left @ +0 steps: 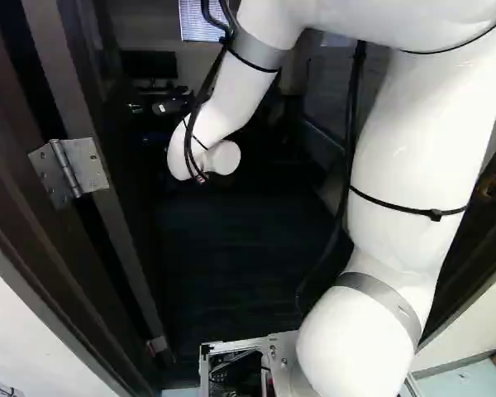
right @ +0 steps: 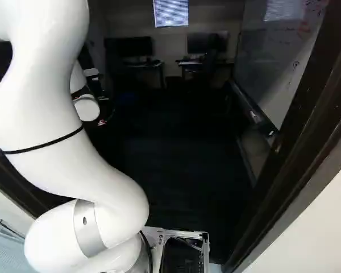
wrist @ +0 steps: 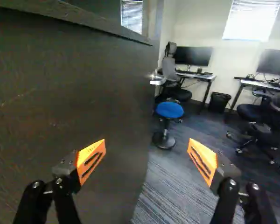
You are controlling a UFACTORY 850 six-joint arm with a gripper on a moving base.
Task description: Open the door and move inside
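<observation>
The dark door stands swung open into the room, filling one side of the wrist view. Its silver handle sticks out near the door's far edge, well ahead of the fingers. A metal hinge shows on the dark frame at the left of the left base view. My gripper is open with nothing between its orange pads; one finger is in front of the door panel, the other over the view of the carpet. In the base views the gripper cannot be made out, while the arm reaches through the doorway.
The right door jamb runs close along the right base view. Beyond lie dark carpet, a blue stool, a bin, desks with monitors and office chairs. A whiteboard lines the room's right side.
</observation>
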